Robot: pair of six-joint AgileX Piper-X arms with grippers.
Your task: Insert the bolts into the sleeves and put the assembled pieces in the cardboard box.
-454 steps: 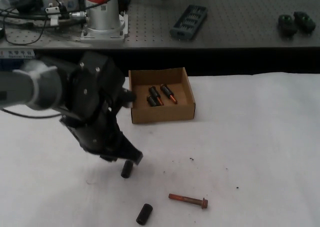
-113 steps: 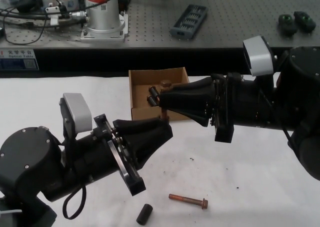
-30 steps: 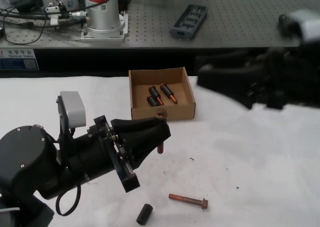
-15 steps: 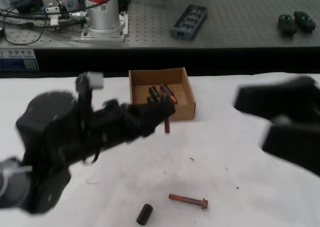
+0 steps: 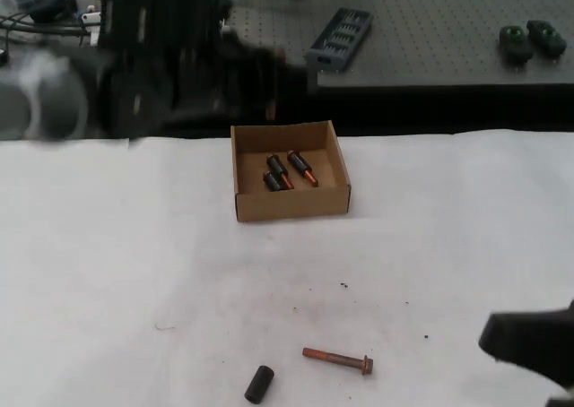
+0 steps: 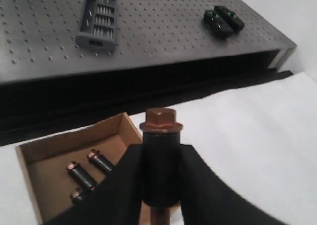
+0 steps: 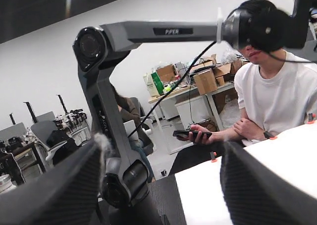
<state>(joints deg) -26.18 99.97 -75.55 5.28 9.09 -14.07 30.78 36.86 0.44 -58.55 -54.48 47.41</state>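
Observation:
In the left wrist view my left gripper [image 6: 161, 158] is shut on a black sleeve [image 6: 159, 173] with a copper bolt [image 6: 159, 120] through it, hex head up. It hangs above the near side of the cardboard box [image 6: 74, 143]. In the high view the left arm [image 5: 179, 62] is a blur behind the box [image 5: 291, 205]. Three assembled pieces [image 5: 287, 169] lie in the box. A loose bolt [image 5: 338, 359] and a loose sleeve [image 5: 259, 384] lie on the white sheet near the front. My right gripper [image 7: 158, 185] is open, empty and faces the room.
The right arm [image 5: 534, 342] sits at the front right corner. Behind the box runs a perforated bench [image 5: 430, 30] with a grey bit holder [image 5: 339, 38] and two dark green-marked parts [image 5: 532, 41]. A person sits in the room behind.
The left arm has swung up and back from in front of the box, carrying the sleeved bolt. The right arm has pulled away from the box to the front right corner.

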